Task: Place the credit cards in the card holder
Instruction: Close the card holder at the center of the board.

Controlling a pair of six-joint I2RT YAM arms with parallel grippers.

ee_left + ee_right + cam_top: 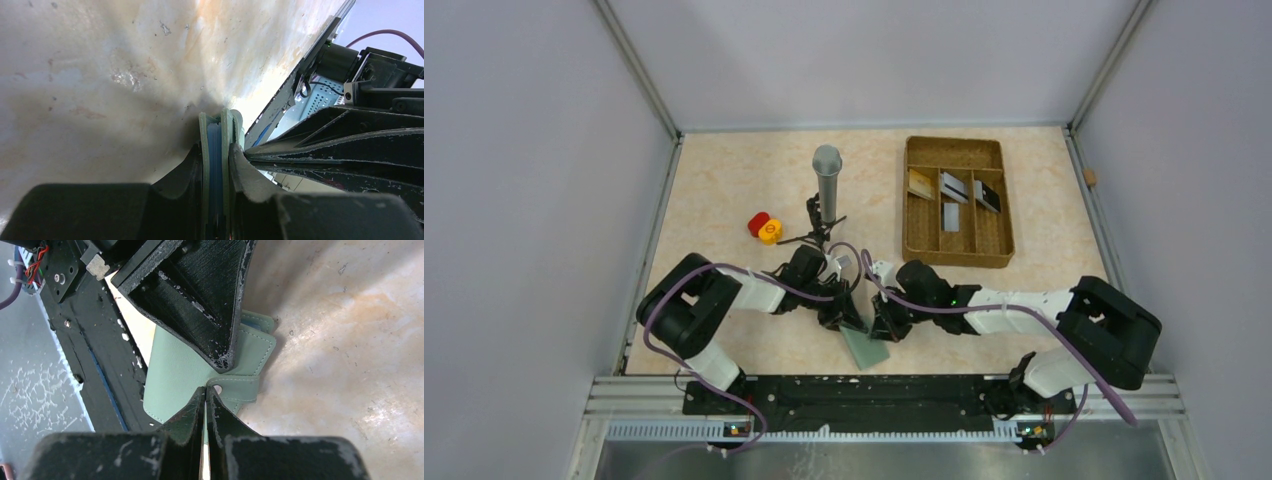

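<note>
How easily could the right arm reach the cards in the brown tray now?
Probably yes: the brown compartmented tray of small flat cards lies on that arm's side, nothing between. But the right tool is shut at the grey-green folding wallet that the left tool clamps, and must leave it first.

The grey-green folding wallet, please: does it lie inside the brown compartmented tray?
No, the wallet sits at the near table edge, far from the tray.

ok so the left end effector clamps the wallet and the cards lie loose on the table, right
No: the credit cards lie in the brown tray, as the top view shows. The left end effector does clamp the card holder.
</note>
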